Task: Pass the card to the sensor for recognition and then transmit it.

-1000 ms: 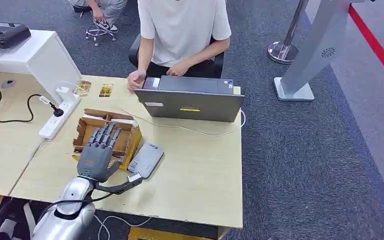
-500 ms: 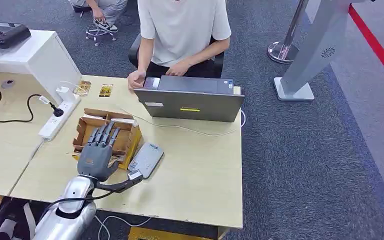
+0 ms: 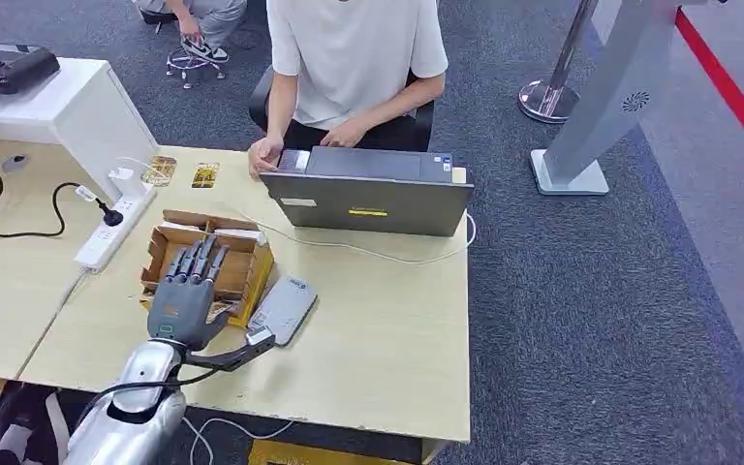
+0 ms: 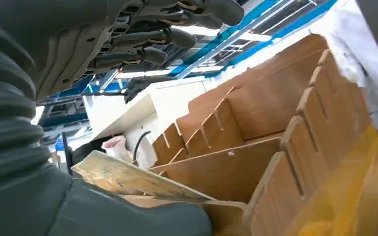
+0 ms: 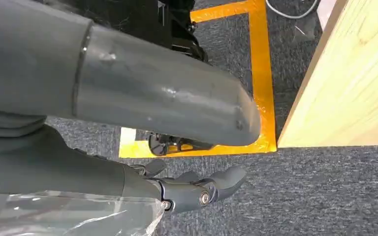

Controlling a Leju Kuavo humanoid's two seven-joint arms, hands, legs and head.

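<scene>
Wooden desk (image 3: 387, 320): left hand (image 3: 182, 295) spread, ungrasping, over cardboard box (image 3: 242, 262); pale printed card (image 4: 128, 177) beside thumb.

Left hand (image 3: 186, 295) outstretched, fingers apart; right hand (image 5: 197, 189) hanging, empty.

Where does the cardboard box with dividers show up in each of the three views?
Head view: the cardboard box sits on the table, just ahead of the left hand, beside the grey sensor.
Left wrist view: the box takes up most of the picture, its slotted dividers close beyond the hand.
Right wrist view: not in it.
Shared landmark: the left hand, over the box in both views.
</scene>
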